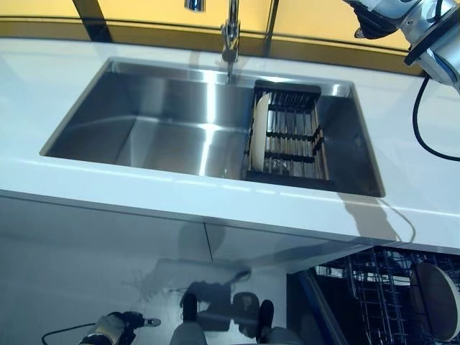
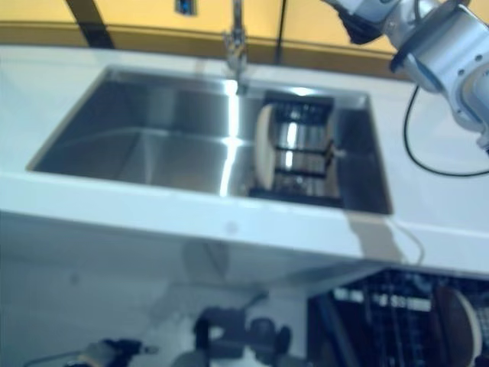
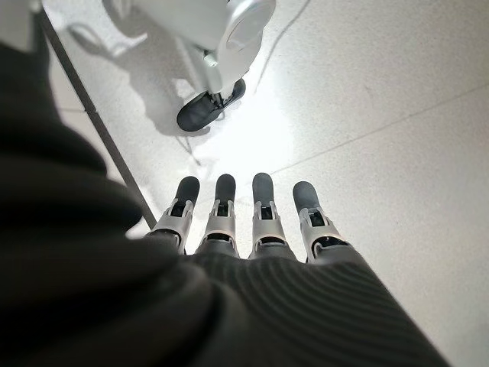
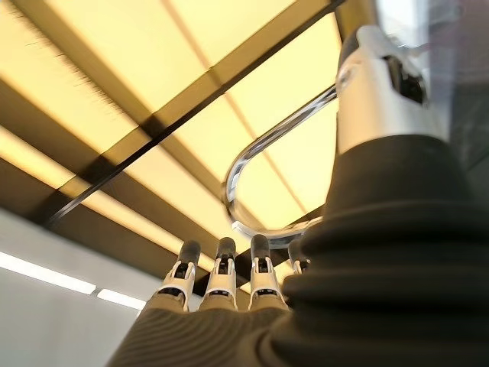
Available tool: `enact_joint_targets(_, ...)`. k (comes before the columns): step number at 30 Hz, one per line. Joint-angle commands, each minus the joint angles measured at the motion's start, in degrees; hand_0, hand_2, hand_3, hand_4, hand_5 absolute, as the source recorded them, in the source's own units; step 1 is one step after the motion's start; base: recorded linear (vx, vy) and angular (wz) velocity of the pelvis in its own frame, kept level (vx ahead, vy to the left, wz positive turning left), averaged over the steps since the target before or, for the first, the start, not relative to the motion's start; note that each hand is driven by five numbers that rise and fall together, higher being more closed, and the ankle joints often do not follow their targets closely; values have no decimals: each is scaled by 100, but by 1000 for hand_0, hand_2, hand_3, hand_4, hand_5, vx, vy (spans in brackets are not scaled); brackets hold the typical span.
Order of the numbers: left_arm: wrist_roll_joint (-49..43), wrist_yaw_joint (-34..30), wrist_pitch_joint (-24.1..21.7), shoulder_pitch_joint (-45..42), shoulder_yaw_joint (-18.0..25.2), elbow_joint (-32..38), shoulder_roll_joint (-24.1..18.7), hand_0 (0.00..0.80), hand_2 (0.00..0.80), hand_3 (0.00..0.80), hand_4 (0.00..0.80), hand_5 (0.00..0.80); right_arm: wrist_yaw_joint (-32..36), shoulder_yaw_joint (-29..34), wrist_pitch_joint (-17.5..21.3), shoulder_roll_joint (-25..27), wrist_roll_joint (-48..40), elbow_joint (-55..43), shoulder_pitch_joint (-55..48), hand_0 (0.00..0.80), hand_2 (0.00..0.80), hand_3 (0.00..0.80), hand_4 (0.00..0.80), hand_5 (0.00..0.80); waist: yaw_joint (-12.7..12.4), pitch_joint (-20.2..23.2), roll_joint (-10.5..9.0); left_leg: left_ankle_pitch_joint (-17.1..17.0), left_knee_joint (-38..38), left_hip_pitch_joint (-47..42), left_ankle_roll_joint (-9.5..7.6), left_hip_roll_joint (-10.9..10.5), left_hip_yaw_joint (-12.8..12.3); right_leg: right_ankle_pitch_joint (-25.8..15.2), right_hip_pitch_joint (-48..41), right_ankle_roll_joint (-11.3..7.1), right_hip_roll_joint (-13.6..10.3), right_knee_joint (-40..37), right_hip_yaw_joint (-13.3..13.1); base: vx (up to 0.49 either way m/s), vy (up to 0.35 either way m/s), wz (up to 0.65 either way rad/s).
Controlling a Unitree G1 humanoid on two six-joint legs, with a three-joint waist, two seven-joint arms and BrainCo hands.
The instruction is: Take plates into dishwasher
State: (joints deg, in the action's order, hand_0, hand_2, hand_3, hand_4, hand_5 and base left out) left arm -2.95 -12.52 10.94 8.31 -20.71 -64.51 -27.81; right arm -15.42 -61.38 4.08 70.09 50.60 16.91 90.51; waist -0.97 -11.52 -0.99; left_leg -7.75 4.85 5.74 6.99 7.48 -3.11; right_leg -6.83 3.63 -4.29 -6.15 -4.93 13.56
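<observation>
A pale plate (image 1: pixel 261 133) stands on edge at the left end of a dark dish rack (image 1: pixel 291 136) in the right part of the steel sink (image 1: pixel 144 122). Another plate (image 1: pixel 436 300) stands in the open dishwasher's wire rack (image 1: pixel 374 287) at the lower right. My right hand (image 1: pixel 372 23) is raised over the counter's far right, behind the sink; in the right wrist view its fingers (image 4: pixel 221 275) are straight and hold nothing. My left hand (image 1: pixel 108 329) hangs low at the lower left, its fingers (image 3: pixel 263 214) straight above the floor.
A chrome faucet (image 1: pixel 230 36) rises behind the sink's middle, and its arch (image 4: pixel 252 153) shows just past my right hand. The white counter (image 1: pixel 65 79) surrounds the sink. White cabinet fronts (image 1: pixel 108 237) are below it.
</observation>
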Motion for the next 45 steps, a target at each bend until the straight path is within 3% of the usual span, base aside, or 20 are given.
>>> enact_joint_targets(1, 133, -52, 99, 373, 35, -76, -376, 0, 0, 0, 0, 0, -26, 166, -1, 78, 125, 58, 272, 0, 0, 0, 0, 0, -130, -128, -290, 213, 15, -124, 19, 39, -119, 198, -173, -544, -297, -7, -162, 13, 18, 5)
enact_joint_targets(6, 88, -91, 198, 472, 17, -102, -379, 0, 0, 0, 0, 0, 258, 162, 315, -157, 329, 47, 118, 0, 0, 0, 0, 0, -158, -105, -297, 224, 15, -155, 19, 41, -143, 217, -211, -548, -315, -7, -145, 6, 6, 2)
enact_joint_targets(20, 119, -154, 257, 634, -50, -67, -387, 0, 0, 0, 0, 0, 537, 160, 692, -625, 390, 250, -212, 0, 0, 0, 0, 0, -259, -149, -274, 241, 15, -125, 35, 37, -129, 239, -201, -541, -329, -7, -109, 0, 0, 0)
enact_joint_targets(45, 170, -113, 210, 699, -60, -4, -323, 0, 0, 0, 0, 0, 852, 135, 777, -894, 351, -112, -431, 0, 0, 0, 0, 0, -335, -361, -236, 222, 15, 12, 23, 0, -68, 209, -85, -521, -350, -7, -71, 0, 0, 0)
